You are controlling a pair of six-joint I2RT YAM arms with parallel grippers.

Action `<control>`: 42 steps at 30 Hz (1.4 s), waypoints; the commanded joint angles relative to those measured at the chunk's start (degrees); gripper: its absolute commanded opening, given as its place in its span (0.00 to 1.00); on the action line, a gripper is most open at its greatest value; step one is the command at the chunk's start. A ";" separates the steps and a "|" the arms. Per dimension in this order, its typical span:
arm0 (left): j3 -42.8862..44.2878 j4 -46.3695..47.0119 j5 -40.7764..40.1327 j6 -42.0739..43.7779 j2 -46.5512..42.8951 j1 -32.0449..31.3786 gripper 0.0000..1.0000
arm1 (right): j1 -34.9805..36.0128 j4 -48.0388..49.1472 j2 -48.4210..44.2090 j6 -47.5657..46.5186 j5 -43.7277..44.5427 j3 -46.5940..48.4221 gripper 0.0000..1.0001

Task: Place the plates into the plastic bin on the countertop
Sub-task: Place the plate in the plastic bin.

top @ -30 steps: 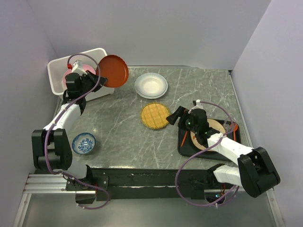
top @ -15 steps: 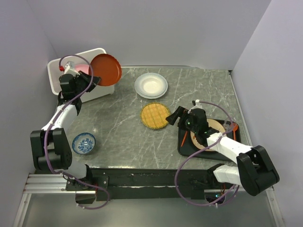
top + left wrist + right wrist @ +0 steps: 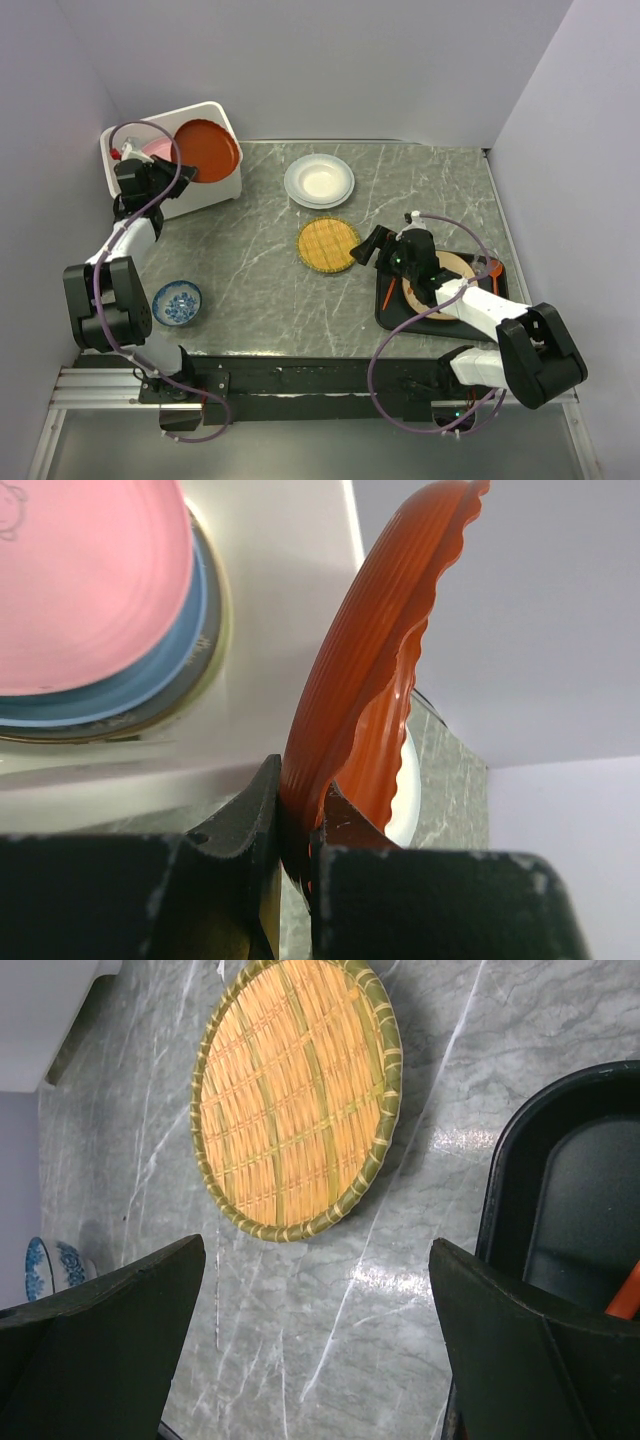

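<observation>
Bin (image 3: 222, 118): white tub at the far left corner of the tabletop (image 3: 260, 290).
Stack: pink plate (image 3: 90, 580) on a blue plate (image 3: 150, 695), lying flat in the bin's left part.
Left fingers (image 3: 235, 830): clamped on the near rim of the red plate (image 3: 205, 150), one finger on each face.
Red plate: over the bin's right part, beside the stack; contact with the floor or the stack cannot be told.
Step in hand: setting the red plate down. It is best levelled, lowered until it rests, and only then let go, with the free rim kept off the bin's right wall.
Pointing: face up and tilted. Being round it has no long axis; the line from clamped rim to free rim runs rightward across the bin.
Bowl (image 3: 177, 302): near left, not part of the task.
White plate (image 3: 319, 181): far centre, flat.
Woven plate (image 3: 295, 1100): centre, flat, not yet binned.
Right fingers (image 3: 110, 1330): wide apart, empty, just right of the woven plate.
Tray (image 3: 395, 318): black, near right, carrying a cream plate (image 3: 440, 280).
</observation>
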 commanded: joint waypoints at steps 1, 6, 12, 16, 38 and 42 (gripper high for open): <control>3.11 2.70 -0.03 -1.70 0.31 1.60 0.01 | -0.57 1.13 -1.08 -0.84 0.32 1.91 1.00; 2.67 4.54 1.02 -2.66 1.45 3.28 0.01 | -0.66 0.95 -1.43 -1.02 -0.03 1.82 1.00; 2.14 7.70 2.25 -3.98 2.24 5.12 0.01 | -0.66 0.60 -1.18 -1.10 -0.20 2.09 1.00; 3.02 8.93 3.39 -4.68 3.21 5.91 0.01 | -0.83 1.30 0.05 -0.84 -1.43 2.79 1.00; 9.43 5.25 2.43 -7.32 11.38 8.11 0.02 | -0.83 1.21 2.52 -0.93 -2.23 4.37 1.00; 9.88 4.02 1.12 -6.53 11.12 8.03 0.07 | -0.75 0.86 3.05 -1.02 -2.40 4.90 1.00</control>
